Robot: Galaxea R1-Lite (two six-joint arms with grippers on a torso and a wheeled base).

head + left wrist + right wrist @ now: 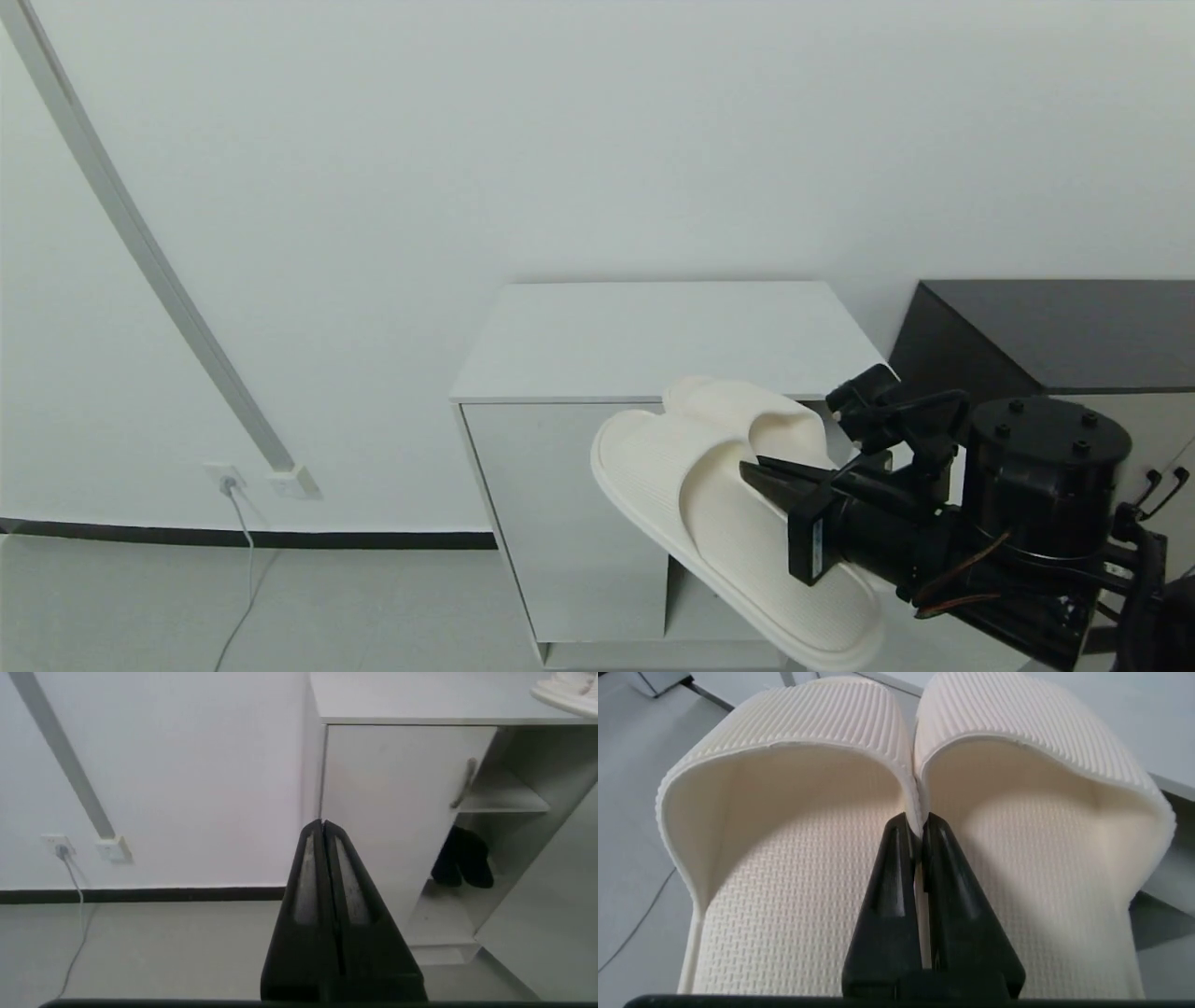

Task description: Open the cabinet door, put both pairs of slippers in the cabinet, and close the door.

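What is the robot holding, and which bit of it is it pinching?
The right hand holds a pair of cream slippers, pinched where their two upper bands meet side by side. The left hand is shut and holds nothing.

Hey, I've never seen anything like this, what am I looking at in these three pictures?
It is a two-armed robot. The wide picture comes from a camera on its head. The other two come from cameras on its wrists, each looking along that arm's claw. The right gripper is shut on a pair of cream slippers, pinching their inner edges together, in front of a white cabinet. The left gripper is shut and empty. Inside the cabinet's open side sits a dark pair of footwear.
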